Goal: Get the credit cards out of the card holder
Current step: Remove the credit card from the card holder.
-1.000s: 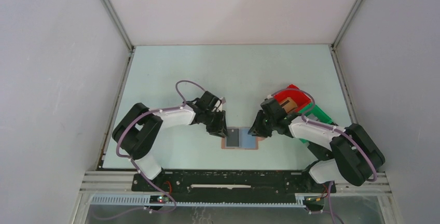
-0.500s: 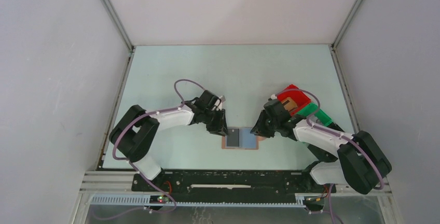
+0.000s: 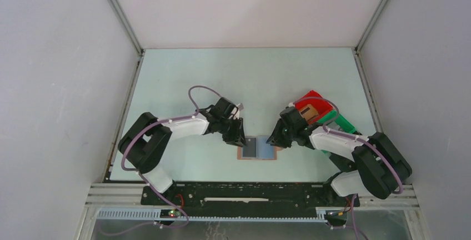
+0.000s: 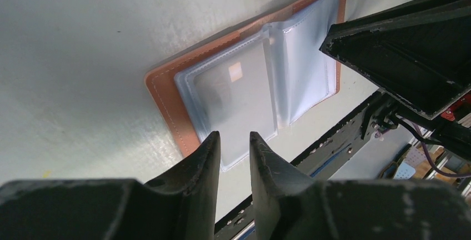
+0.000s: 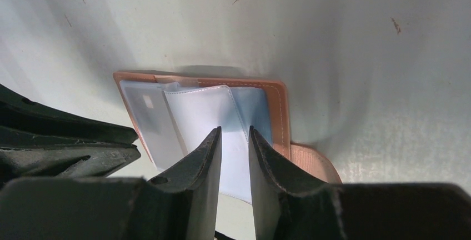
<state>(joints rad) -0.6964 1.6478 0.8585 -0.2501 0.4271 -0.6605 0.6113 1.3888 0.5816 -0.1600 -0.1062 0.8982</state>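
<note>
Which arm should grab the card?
Left, probably: the left jaws sit at the clear sleeve holding the grey plastic card in the open tan-brown card holder; the right jaws hover over sleeves showing no card.

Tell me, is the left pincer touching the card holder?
Cannot tell. In the left wrist view the tips of the left pincer overlap the clear sleeve of the card holder, but neither contact nor a gap shows plainly.

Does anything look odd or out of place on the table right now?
Only slightly: in the open card holder, one clear sleeve bows up off the others instead of lying flat. Nothing looks spilled or damaged.
</note>
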